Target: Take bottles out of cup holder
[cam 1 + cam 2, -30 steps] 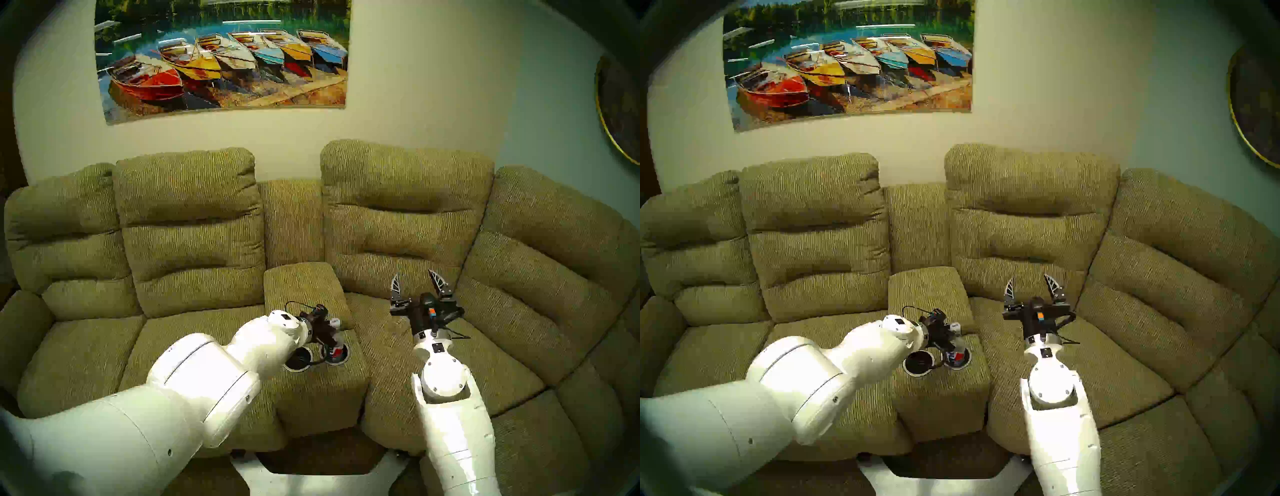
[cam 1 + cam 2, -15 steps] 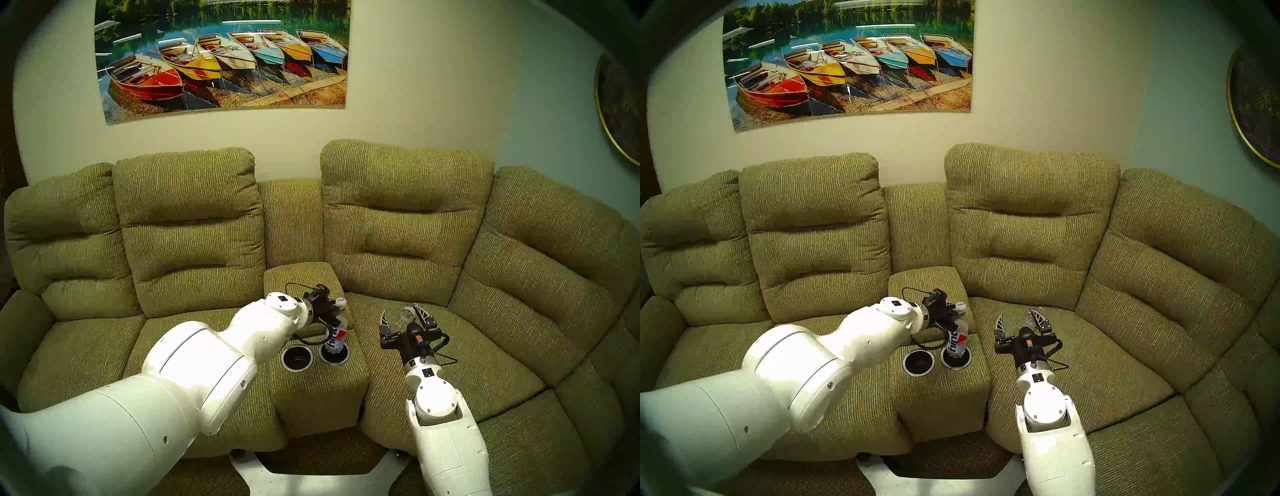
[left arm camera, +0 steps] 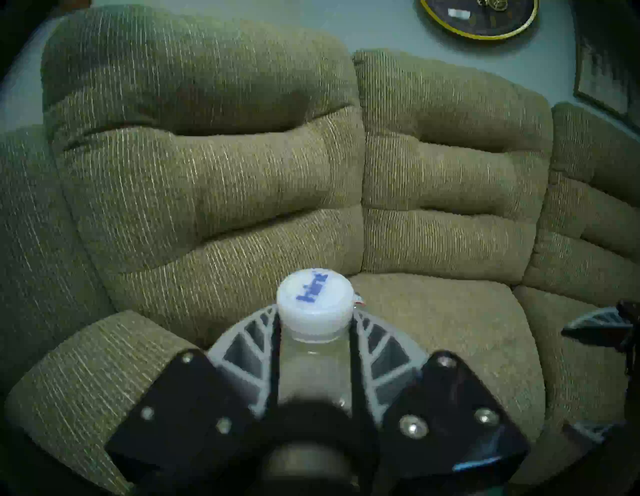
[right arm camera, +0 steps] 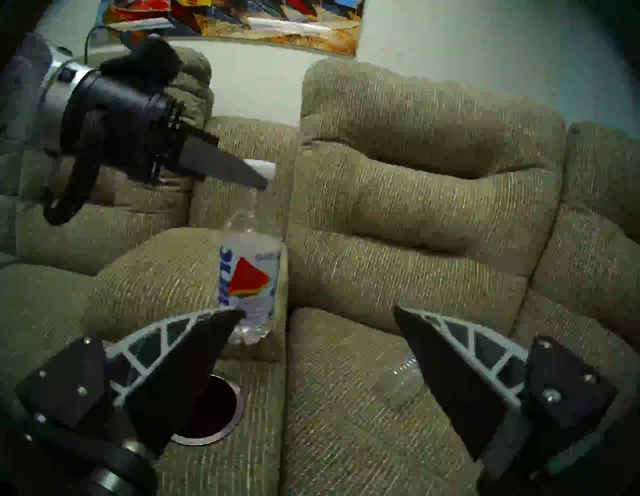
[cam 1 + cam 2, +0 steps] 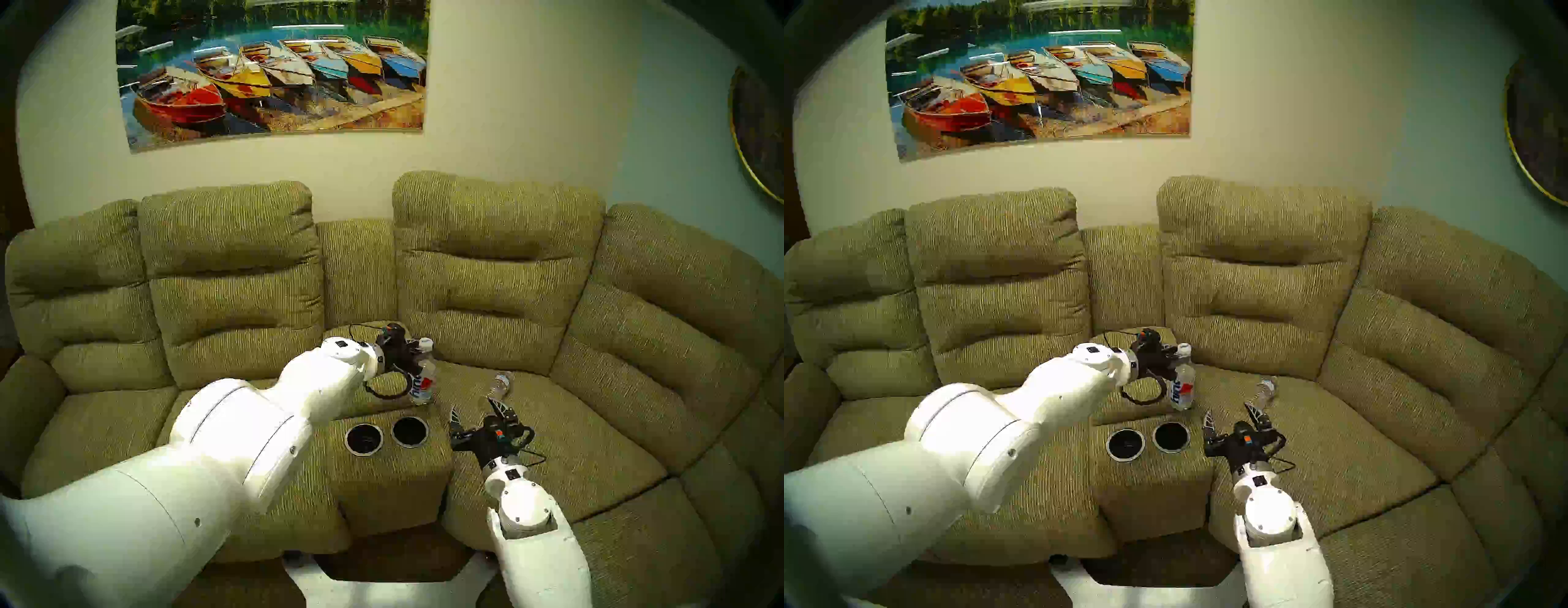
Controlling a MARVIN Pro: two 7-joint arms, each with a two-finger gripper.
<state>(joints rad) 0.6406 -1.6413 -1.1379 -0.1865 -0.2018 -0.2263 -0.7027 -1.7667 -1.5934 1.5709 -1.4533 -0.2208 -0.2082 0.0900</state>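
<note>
Left end effector (image 3: 313, 350) is clamped on the hint bottle's (image 5: 423, 380) neck, holding it above the cup holder (image 5: 385, 434). Right end effector (image 5: 478, 412) is wide open, holding nothing, with the crinkled bottle (image 5: 499, 383) lying on the couch seat (image 5: 594, 437) just past it.

Mid-frame, two cup holder (image 5: 386, 434) wells sit side by side on the console (image 5: 394, 475); one bottle (image 5: 423, 384) hangs above them, another bottle (image 5: 499, 384) lies on the seat (image 5: 585, 441) to the right.

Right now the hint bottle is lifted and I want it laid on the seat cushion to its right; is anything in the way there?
Partly. The crinkled bottle already lies on that seat cushion, and the open right claw hangs just in front of it. The hint bottle, held by the left claw, has bare cushion elsewhere.
</note>
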